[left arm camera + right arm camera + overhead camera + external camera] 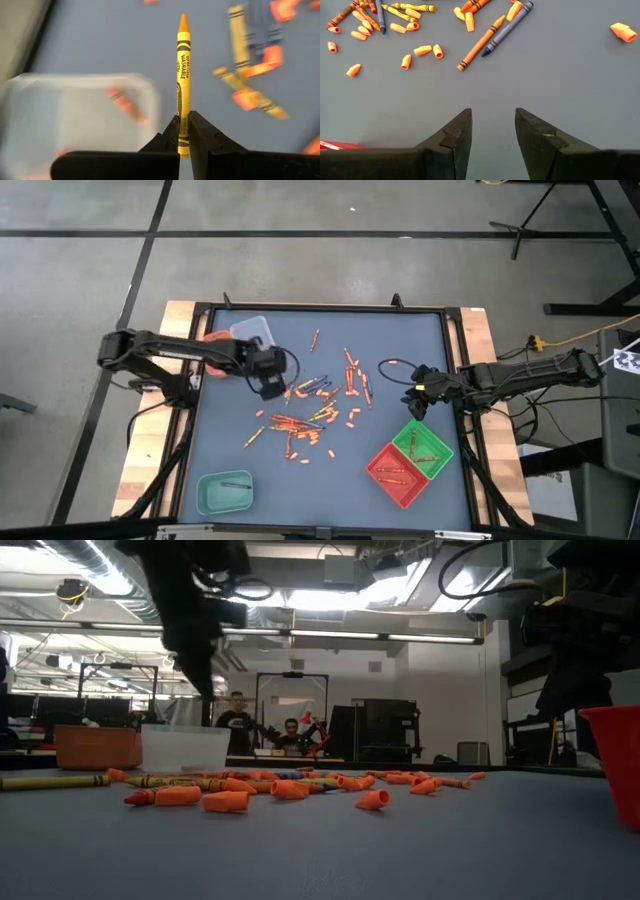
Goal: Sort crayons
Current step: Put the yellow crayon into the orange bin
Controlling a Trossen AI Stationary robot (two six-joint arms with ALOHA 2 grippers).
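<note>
Many crayons (310, 415), mostly orange and red, lie scattered on the blue-grey table's middle; they also show in the low view (225, 800). My left gripper (268, 385) is above the pile's left side, shut on a yellow crayon (183, 75). My right gripper (418, 402) is open and empty over bare table right of the pile; in its wrist view (492, 130) an orange crayon (481, 44) and a blue one (507, 29) lie ahead. My left gripper pinches the yellow crayon near its blunt end (183, 131) between its two fingers. The crayon points straight out ahead of the fingers, along them, its tip (183, 20) free. It is lifted clear of the table.
A clear tray (252, 332) and an orange tray (212, 340) stand at the far left, a teal tray (224, 492) near left, green (422, 446) and red (396, 474) trays near right. The clear tray shows under my left gripper (75, 115).
</note>
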